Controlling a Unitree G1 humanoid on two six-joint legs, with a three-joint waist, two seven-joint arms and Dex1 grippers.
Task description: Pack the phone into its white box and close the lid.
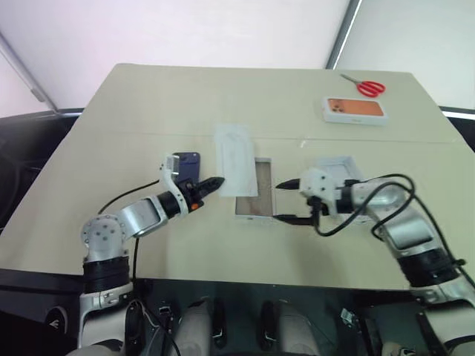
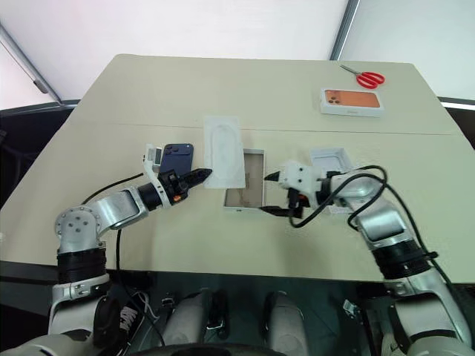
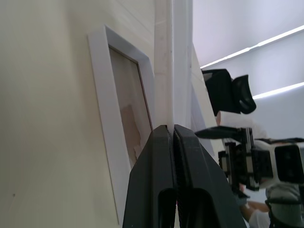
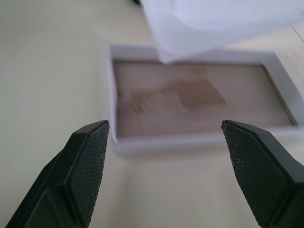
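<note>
left tool (image 1: 215,182): pinched shut on white insert (image 1: 236,159) | right tool (image 1: 288,202): spread wide, empty, at white box's (image 1: 254,194) 3 o'clock | insert covers box's 9 o'clock edge | phone (image 1: 187,166) partly hidden behind left tool | lid (image 1: 340,169) mostly hidden behind right arm

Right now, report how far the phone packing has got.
Done: the white box lies open. In hand: the left gripper pinches the white insert over it; the right gripper hangs open beside the box. Left: the phone waits on the table, and the lid is off.
</note>
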